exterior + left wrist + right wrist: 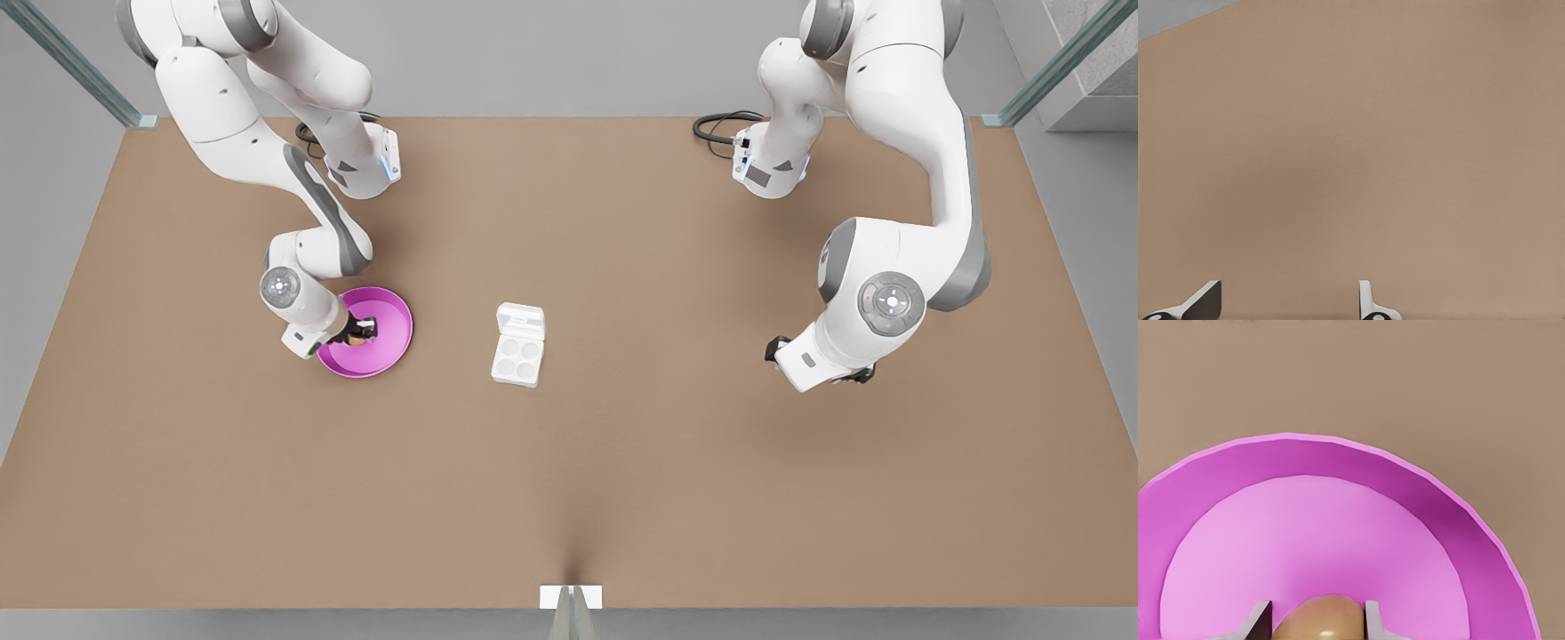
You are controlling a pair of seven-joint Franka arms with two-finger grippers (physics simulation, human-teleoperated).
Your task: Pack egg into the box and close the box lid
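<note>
Closest to the right wrist camera, the small tan-brown oval egg point(1321, 617) sits between the two fingers point(1373, 620) of the right end effector point(1317, 621), which stand narrowly parted at the egg's sides, seemingly touching it. Whether the egg is lifted or resting cannot be told. Beyond it spreads the floor of the round pink plate point(1338, 463), then its raised rim, then the bare brown table point(1405, 380).

The front view places this right end effector point(362, 330) inside the plate point(391, 307) at the front view's left, with the egg point(356, 339) a tiny speck beneath it. Near the middle of the table point(569, 498) lies the small white four-cup box point(516, 360), its smooth white box lid point(520, 319) folded open flat on the far side.

The left end effector point(822, 378) waits at the front view's right, well apart from the box. In its wrist view the left end effector point(1291, 307) is wide open and empty over bare table.
</note>
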